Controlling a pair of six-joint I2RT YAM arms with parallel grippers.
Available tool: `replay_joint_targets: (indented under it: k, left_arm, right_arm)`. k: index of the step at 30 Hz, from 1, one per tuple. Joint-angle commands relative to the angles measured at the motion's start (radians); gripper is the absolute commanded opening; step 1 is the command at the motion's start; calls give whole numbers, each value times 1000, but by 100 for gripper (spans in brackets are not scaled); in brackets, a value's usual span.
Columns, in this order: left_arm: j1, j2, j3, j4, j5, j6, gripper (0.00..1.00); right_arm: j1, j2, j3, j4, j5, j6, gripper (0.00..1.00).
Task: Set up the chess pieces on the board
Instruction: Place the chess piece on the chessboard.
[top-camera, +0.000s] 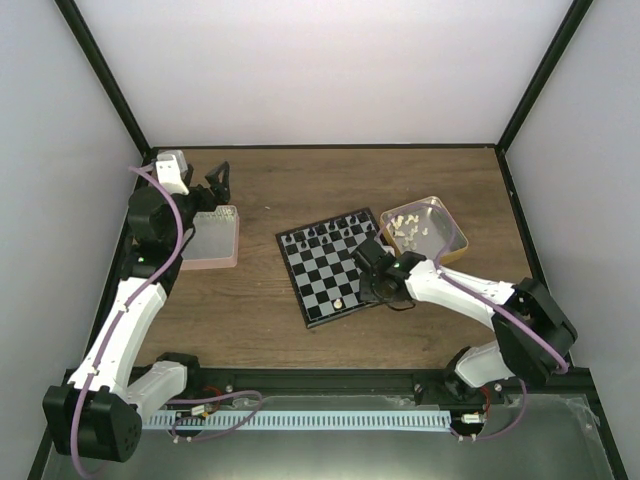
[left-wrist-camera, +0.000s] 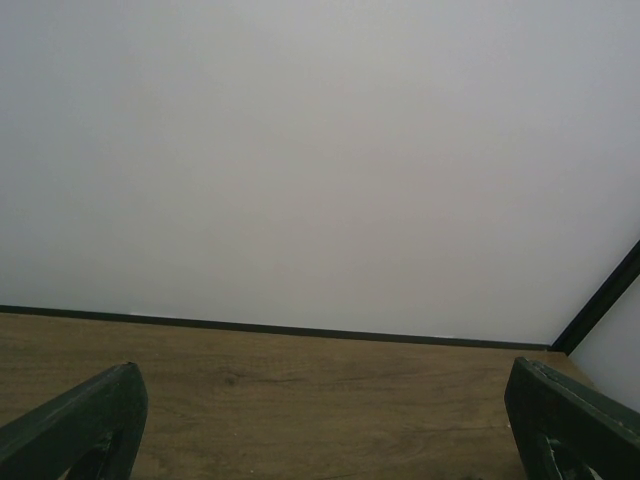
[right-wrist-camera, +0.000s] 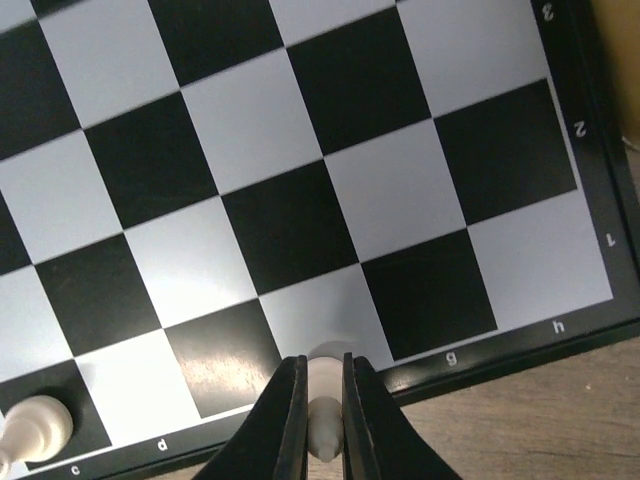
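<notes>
Right hand, clamped on a cream chess piece, is poised at a pale square on the board, bottom edge of its wrist view. Lower the piece upright and centred before releasing. Left hand (fully spread, empty) sits upper left in the top view.

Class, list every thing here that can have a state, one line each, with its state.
left gripper, open, holding nothing.
right gripper, fingers shut on a white chess piece over the near edge of the board.
second white piece, set on a near-row dark square.
black pieces, lined along the far row.
tan tray, holding loose white pieces.
</notes>
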Motion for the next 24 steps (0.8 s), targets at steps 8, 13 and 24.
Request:
replay_joint_targets:
  k: [8,13,24]
  left_arm:
    - [5,-11,-11,21,-4,28,100]
    - [5,-11,-12,19,-1,27,100]
    - [6,-14,-10,15,8,23,100]
  right_arm:
    - [12,16,17,58,65,-3,3]
    - [12,20,-1,77,69,-8,5]
    - [14,21,-11,55,111,2,8]
